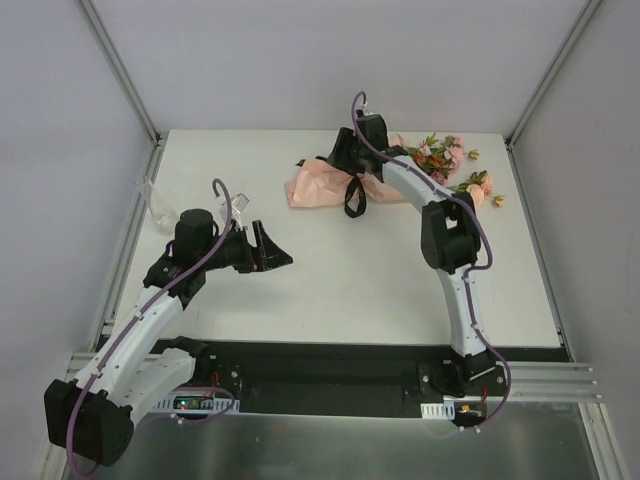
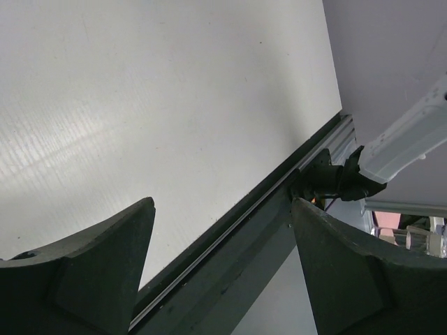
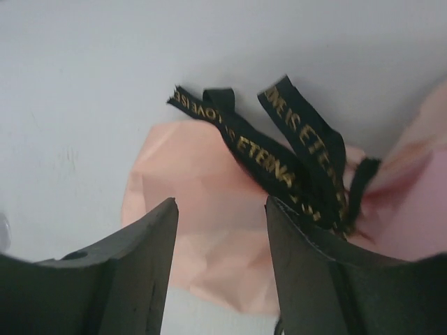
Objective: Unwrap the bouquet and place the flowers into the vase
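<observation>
Table (image 1: 350,290) of white board filled the top view, with both arms rising from its 6 o'clock edge. Right arm (image 1: 445,240) reached up toward 12 o'clock, and the left arm (image 1: 150,320) bent in from 8 o'clock, stopping short of the middle.

The bouquet (image 1: 315,190) lay on its side near 12 o'clock, still wrapped. Its pink paper (image 3: 202,209) pointed to 9 o'clock and its flowers (image 1: 445,155) fanned out toward 2 o'clock, peach and pink heads among green leaves.

The right gripper (image 1: 335,160) sat low over the wrapped end. In the wrist view that gripper (image 3: 220,237) had its jaws spread, with crumpled paper showing through the gap. The black ribbon (image 3: 265,157) (gold lettering ran along it) trailed against the inner edge of the finger on the right side of that view; I could not tell whether it was caught.

The left gripper (image 1: 270,250) hovered over bare table, well apart from the bouquet. Its jaws stood wide with nothing between them (image 2: 223,258).

The vase (image 1: 160,205), clear glass and hard to make out, stood at the table's 9 o'clock edge, near the left arm's wrist.
</observation>
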